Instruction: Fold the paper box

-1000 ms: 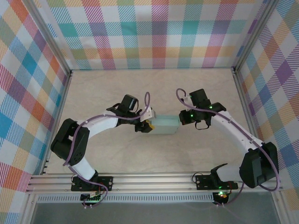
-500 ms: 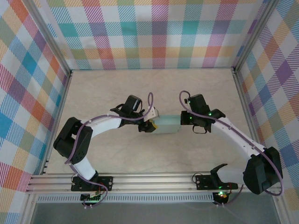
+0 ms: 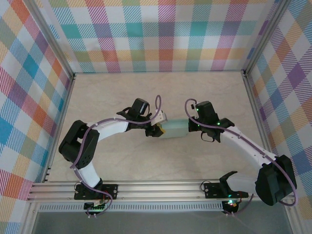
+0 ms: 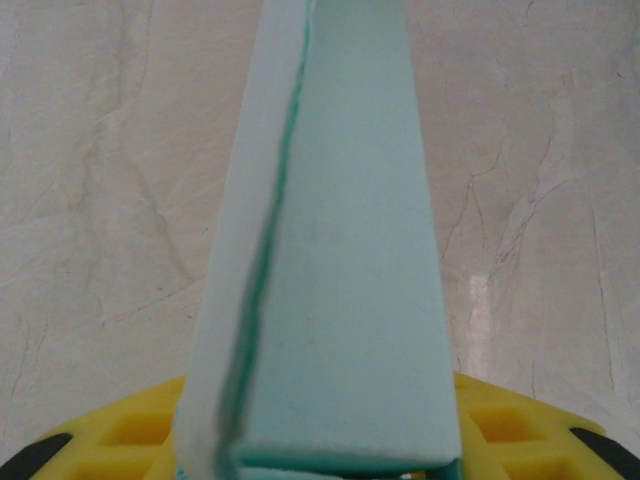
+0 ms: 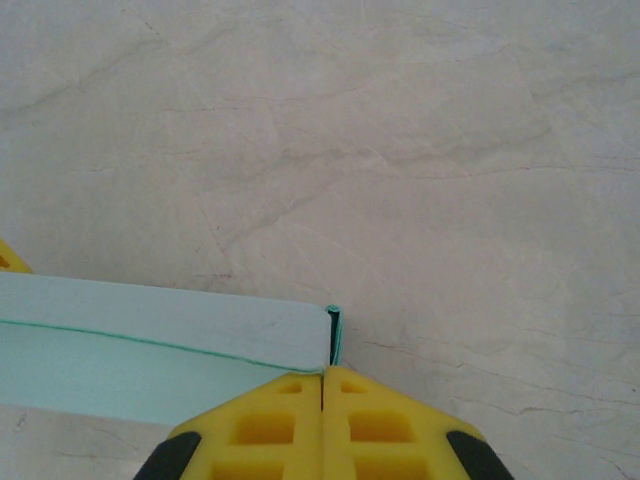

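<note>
While fingers [image 4: 520,440] of the left gripper [image 4: 320,455] clamp one end of the paper box [image 3: 174,129], pads [image 5: 270,430] of the right gripper [image 5: 322,378] meet at its other end; whether card sits between them, I cannot tell. The box sits mid-frame in the top view: hold it level and squeeze gently, lest the card buckle.

A pale beige, marble-veined table [image 3: 204,92] spreads flat before me, thin grey-brown veins crossing its matte surface. Pastel plaid walls [image 3: 161,34] in teal, orange, yellow and violet close it in at the left, right and far sides. Silver aluminium rails [image 3: 161,187] run along the near edge.
</note>
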Robot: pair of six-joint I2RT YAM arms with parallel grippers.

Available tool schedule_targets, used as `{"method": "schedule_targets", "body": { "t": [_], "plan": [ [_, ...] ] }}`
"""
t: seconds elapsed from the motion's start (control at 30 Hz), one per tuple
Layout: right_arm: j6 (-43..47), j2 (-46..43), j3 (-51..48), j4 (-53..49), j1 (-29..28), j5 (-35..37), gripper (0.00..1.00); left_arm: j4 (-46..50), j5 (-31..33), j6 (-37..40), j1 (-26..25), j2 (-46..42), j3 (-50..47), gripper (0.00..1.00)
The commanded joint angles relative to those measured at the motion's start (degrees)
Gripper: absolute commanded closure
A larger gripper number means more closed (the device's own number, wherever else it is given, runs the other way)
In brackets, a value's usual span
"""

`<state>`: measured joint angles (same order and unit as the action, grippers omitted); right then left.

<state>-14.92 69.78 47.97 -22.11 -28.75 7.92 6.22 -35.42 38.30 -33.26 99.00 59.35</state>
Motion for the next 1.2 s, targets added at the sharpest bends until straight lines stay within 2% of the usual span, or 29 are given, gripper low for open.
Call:
{"method": "schedule_targets", "body": {
  "t": [0.0,0.13,0.23,0.3,0.43,0.53,0.7,0.8,0.87,0.93,1.03,1.13,1.17],
  "plan": [
    [-0.3,0.1,-1.4,-0.8,-1.3,-2.7,1.0,4.4,3.8,-1.5,0.1,2.1,1.2,0.61],
    [0.0,0.5,-0.7,-1.3,-2.4,-1.3,1.0,3.9,4.8,-2.1,0.1,1.4,0.8,0.4],
    [-0.2,0.5,-0.6,-1.2,-2.9,-0.3,1.0,3.1,5.6,-3.1,0.1,0.7,0.4,0.29],
    [-0.3,0.5,-0.7,-1.3,-3.2,0.6,1.0,1.8,5.9,-5.1,0.0,-0.8,-0.2,0.15],
    [-0.5,0.7,-0.5,-1.6,-4.3,3.6,1.0,-3.8,6.6,-9.5,-0.1,-5.6,-4.6,0.0],
    [-0.4,1.2,-0.2,-1.7,-5.1,5.0,1.0,-6.3,11.5,-14.1,-0.1,-9.2,-7.6,0.0],
    [-1.2,1.4,0.0,-2.0,-5.6,5.7,1.0,-7.9,22.2,-29.4,-1.5,-18.0,-12.0,0.0],
    [-2.5,1.4,0.6,-3.4,-5.8,7.3,1.0,-0.9,27.8,-37.4,-2.9,-21.7,-10.6,0.0],
    [-3.3,1.0,0.6,-3.7,-5.9,7.3,1.0,5.7,30.7,-38.7,-4.5,-23.0,-8.5,0.02],
    [-3.9,0.8,0.5,-3.8,-6.0,7.2,1.0,11.4,33.1,-38.4,-6.7,-23.3,-6.1,0.09],
    [-4.6,0.3,-0.3,-3.7,-6.2,7.2,1.0,18.2,35.2,-36.6,-9.4,-20.8,-1.4,0.36],
    [-5.2,0.0,-1.4,-2.9,-6.3,6.9,1.0,24.3,37.1,-35.5,-11.3,-17.2,4.9,0.52],
    [-5.5,0.0,-1.6,-3.0,-6.4,6.9,1.0,26.4,37.2,-35.3,-11.6,-15.8,7.1,0.54]
  ]
}}
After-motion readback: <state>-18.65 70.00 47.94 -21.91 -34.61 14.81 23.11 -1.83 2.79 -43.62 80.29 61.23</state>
